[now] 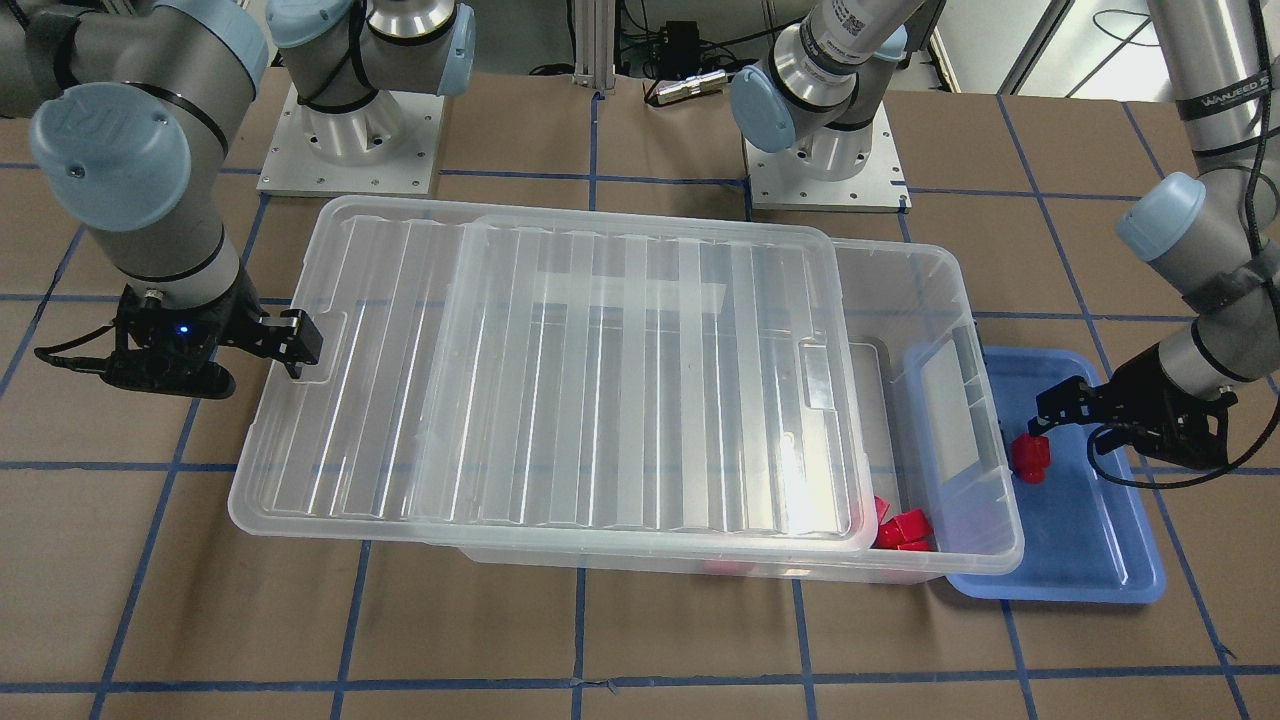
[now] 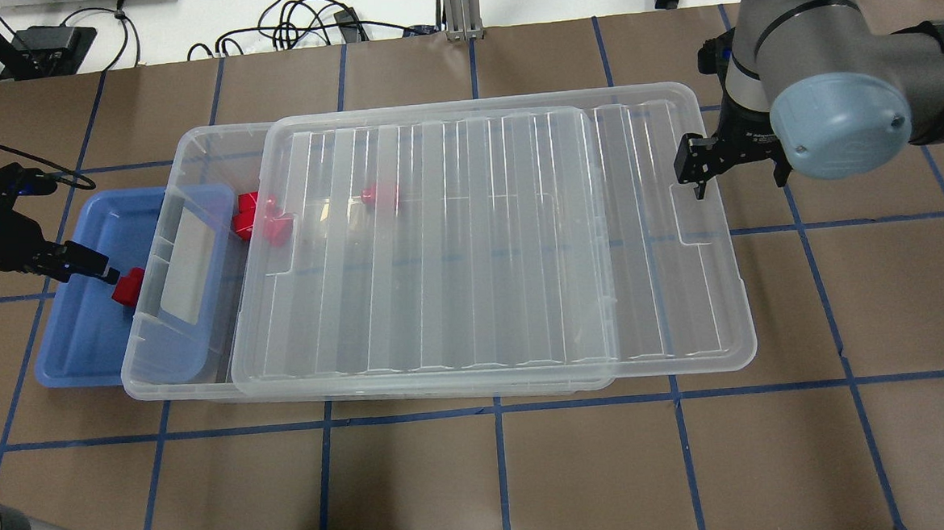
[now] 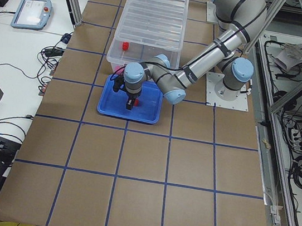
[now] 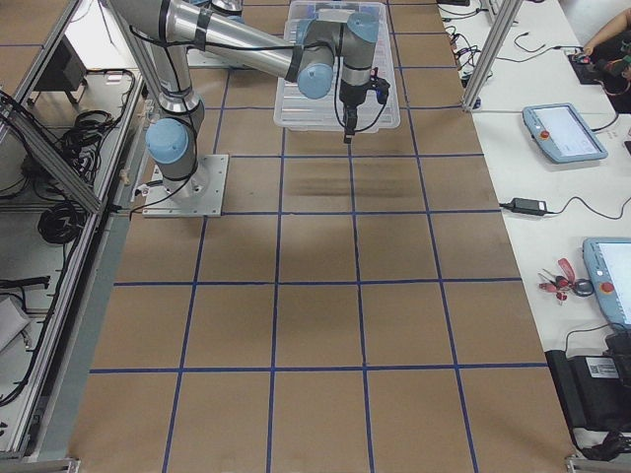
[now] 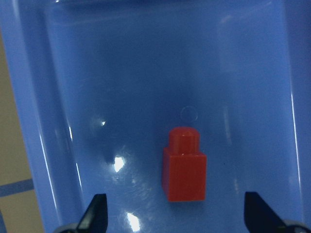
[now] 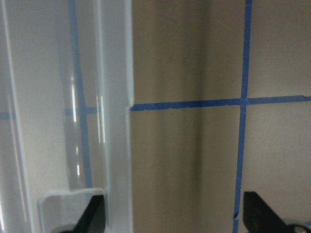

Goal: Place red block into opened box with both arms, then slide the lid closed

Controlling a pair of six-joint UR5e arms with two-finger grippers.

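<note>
Overhead exterior, starting at the left: my left gripper (image 2: 105, 272) is low over the shallow blue tray (image 2: 72, 350), just beside the red block (image 2: 128, 286), which lies on the tray floor close to the box's left end. On the left wrist camera the jaws stand wide apart with the block between their lines and a little ahead of the tips. Nothing is gripped.

Next to the right is the box (image 2: 148, 379), whose left end overlaps the tray. A strip at that end is uncovered, and two red blocks (image 2: 259, 219) already lie there, with a third (image 2: 379, 195) showing through the plastic further in. The lid (image 2: 487, 240) covers the rest and overhangs the box's right end.

At the far right, my right gripper (image 2: 695, 174) sits at the lid's right edge, towards the far side, just by the handle recess. Its wrist camera shows the jaws spread wide, with the lid's rim by one fingertip. I cannot tell whether it touches.

I judge the pick is in hand and not yet made. Next I would advance the left jaws a little, close squarely on the block's body, lift it clear of the box rim and release it over the open strip. Then the right arm pushes the lid leftward, keeping it straight so it does not jam.
</note>
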